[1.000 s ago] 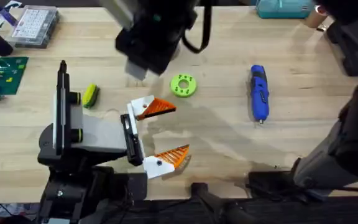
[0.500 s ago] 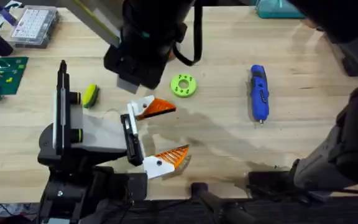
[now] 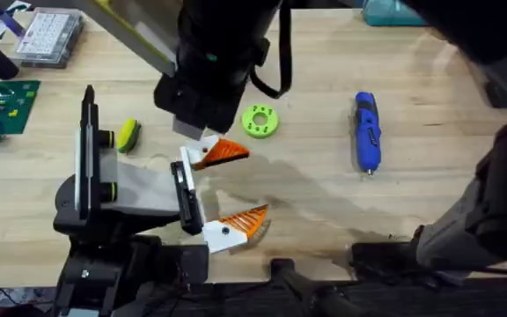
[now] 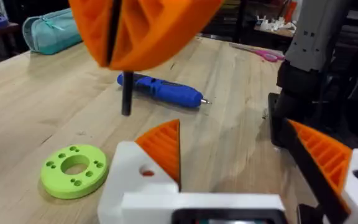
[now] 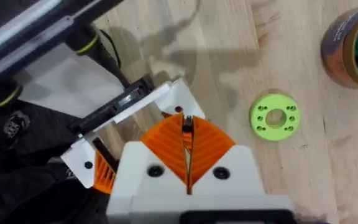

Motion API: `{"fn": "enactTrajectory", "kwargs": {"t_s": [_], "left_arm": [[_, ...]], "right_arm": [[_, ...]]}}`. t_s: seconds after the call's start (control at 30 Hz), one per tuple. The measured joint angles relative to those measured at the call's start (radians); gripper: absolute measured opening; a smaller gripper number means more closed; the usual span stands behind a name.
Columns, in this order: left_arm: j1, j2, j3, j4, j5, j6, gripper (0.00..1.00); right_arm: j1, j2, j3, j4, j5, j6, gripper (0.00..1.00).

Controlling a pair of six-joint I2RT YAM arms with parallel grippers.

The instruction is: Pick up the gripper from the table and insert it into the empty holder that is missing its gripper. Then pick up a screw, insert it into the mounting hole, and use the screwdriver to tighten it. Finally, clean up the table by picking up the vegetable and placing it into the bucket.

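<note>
My right jaws (image 5: 187, 127) are clenched on a thin black rod (image 4: 127, 93) that hangs straight down from between the orange pads (image 4: 148, 28). That arm reaches across the middle, dark and large under the overhead camera. The rod's tip hangs well above the surface (image 3: 324, 202), close to the white block (image 4: 135, 180) of one orange finger (image 3: 223, 153). I cannot tell whether the tip touches anything.

My left jaws (image 3: 255, 183) are released and stand wide apart. That orange finger is the farther one of the pair, seated at the front of my left arm. A small red-marked hole (image 5: 178, 110) shows in its block. The other orange finger (image 3: 246, 220) is the nearer one.

The green ring (image 3: 260, 121) lies flat just beyond the farther finger. The screwdriver (image 3: 367, 130) lies well to the right of it, tip towards my bases. The corn (image 3: 128, 135) lies on the left, beside my left arm. The bucket (image 5: 353, 46) stands near the ring, with something green and yellow inside.
</note>
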Motion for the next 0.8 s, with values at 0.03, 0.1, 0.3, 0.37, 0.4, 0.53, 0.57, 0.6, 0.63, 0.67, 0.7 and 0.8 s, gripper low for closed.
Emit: {"fn": "enactTrajectory", "kwargs": {"t_s": [0.03,0.1,0.3,0.37,0.4,0.53,0.57,0.6,0.63,0.67,0.7,0.8], "left_arm": [[0.000,0.000,0.000,0.000,0.000,0.000,0.990],[0.000,0.000,0.000,0.000,0.000,0.000,0.990],[0.000,0.000,0.000,0.000,0.000,0.000,0.990],[0.000,0.000,0.000,0.000,0.000,0.000,0.990],[0.000,0.000,0.000,0.000,0.000,0.000,0.990],[0.000,0.000,0.000,0.000,0.000,0.000,0.990],[0.000,0.000,0.000,0.000,0.000,0.000,0.990],[0.000,0.000,0.000,0.000,0.000,0.000,0.990],[0.000,0.000,0.000,0.000,0.000,0.000,0.990],[0.000,0.000,0.000,0.000,0.000,0.000,0.990],[0.000,0.000,0.000,0.000,0.000,0.000,0.990],[0.000,0.000,0.000,0.000,0.000,0.000,0.990]], "right_arm": [[0.002,0.000,0.000,0.000,0.000,0.000,0.007],[0.005,0.000,0.000,0.000,0.000,-0.001,0.007],[0.017,0.000,0.000,0.000,0.000,-0.007,0.007],[0.019,0.000,0.000,0.000,0.000,-0.010,0.007],[0.020,0.000,-0.002,0.001,0.000,-0.010,0.007],[0.020,0.000,-0.021,0.002,0.000,-0.010,0.007],[0.020,0.000,-0.026,0.002,0.000,-0.011,0.007],[0.020,0.000,-0.029,0.001,0.000,-0.010,0.007],[0.020,0.000,-0.030,0.001,0.000,-0.010,0.007],[0.020,0.000,-0.031,0.002,0.000,-0.010,0.007],[0.020,0.000,-0.031,0.003,0.000,-0.010,0.007],[0.020,0.000,-0.031,0.004,0.000,-0.011,0.007]]}}
